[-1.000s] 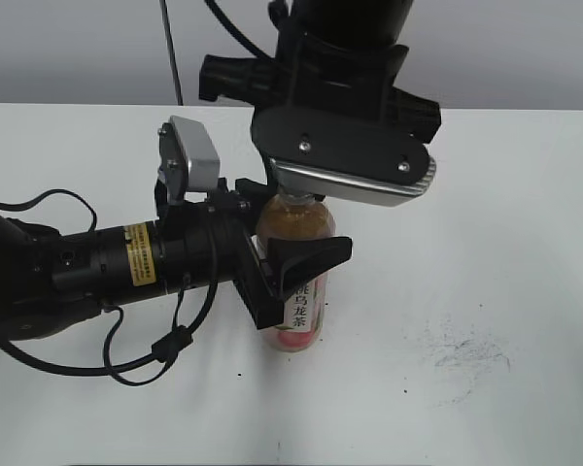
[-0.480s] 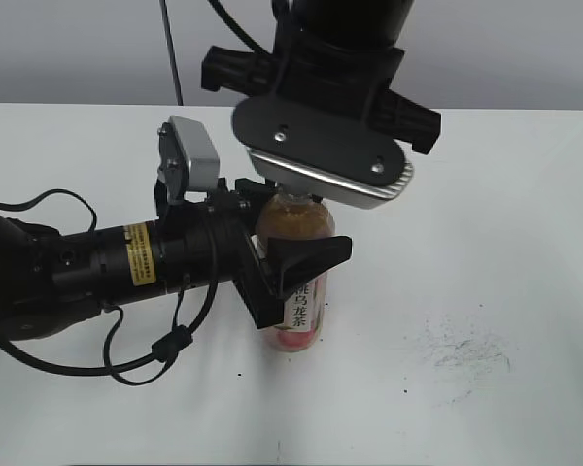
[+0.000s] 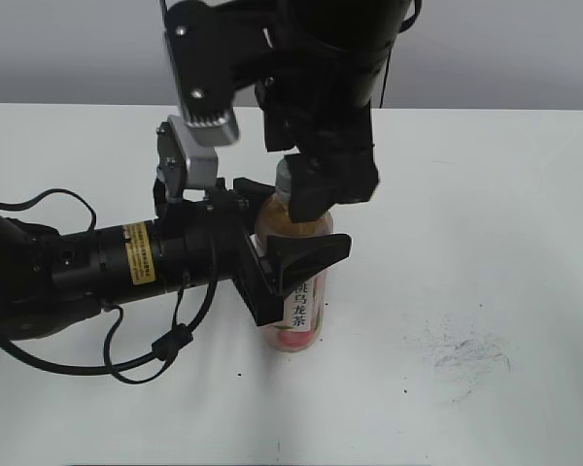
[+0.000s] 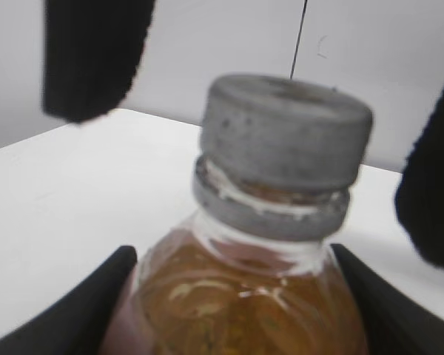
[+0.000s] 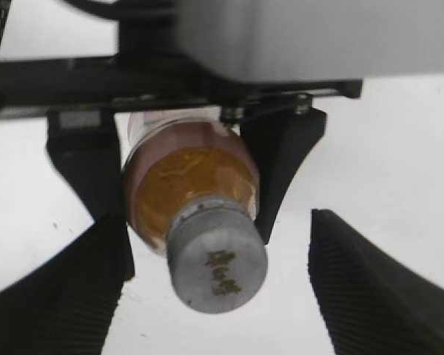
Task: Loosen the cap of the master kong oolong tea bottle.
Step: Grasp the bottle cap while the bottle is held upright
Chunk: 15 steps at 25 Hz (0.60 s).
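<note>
The master kong oolong tea bottle [image 3: 301,309] stands upright on the white table [image 3: 496,223], amber tea above a pink label. My left gripper [image 3: 290,277] is shut on its shoulder, with black fingers [image 4: 81,314] on either side of the tea [image 4: 244,296]. The grey ribbed cap [image 5: 216,259] sits on the neck, a dark logo on top. My right gripper [image 5: 218,292] hangs over it from above, open. Its ribbed fingers [image 5: 388,292] flank the cap [image 4: 285,133] with a gap on each side. In the exterior view the right gripper [image 3: 316,189] hides most of the cap.
My left arm [image 3: 97,262] lies low along the table from the left, with loose black cables [image 3: 165,345] beside it. Grey scuff marks [image 3: 462,354] show on the tabletop at the right. The table's back edge [image 3: 505,109] meets a grey wall.
My right wrist has turned about the bottle's axis, swinging its camera plate round to the upper left. Its jaws have opened off the cap. The left gripper and bottle have not moved.
</note>
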### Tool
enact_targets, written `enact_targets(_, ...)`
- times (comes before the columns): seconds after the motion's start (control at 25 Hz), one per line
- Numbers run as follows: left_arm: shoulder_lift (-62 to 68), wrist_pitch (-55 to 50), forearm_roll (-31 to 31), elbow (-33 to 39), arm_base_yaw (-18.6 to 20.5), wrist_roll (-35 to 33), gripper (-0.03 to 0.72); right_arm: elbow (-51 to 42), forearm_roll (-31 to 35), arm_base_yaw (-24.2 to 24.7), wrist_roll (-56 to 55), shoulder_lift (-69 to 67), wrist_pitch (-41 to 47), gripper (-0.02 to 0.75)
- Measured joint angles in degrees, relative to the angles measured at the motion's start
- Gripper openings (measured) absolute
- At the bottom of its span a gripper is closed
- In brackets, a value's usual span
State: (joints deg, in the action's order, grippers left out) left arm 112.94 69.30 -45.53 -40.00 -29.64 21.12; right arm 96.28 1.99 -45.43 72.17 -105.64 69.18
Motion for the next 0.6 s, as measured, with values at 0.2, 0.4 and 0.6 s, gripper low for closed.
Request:
enact_targets(0.2, 0.0, 0.0, 0.0, 0.0, 0.0, 0.0, 0.448, 0.0, -0.69, 0.0, -33.2, 0.0, -3.13, 0.577)
enact_targets(0.4, 0.0, 0.0, 0.06, 0.0, 0.0, 0.05, 0.448, 0.0, -0.94, 0.0, -59.05, 0.0, -2.25, 0.568)
enact_targets(0.6, 0.0, 0.0, 0.22, 0.0, 0.0, 0.05, 0.448, 0.0, -0.93, 0.0, -70.44, 0.0, 0.22, 0.554)
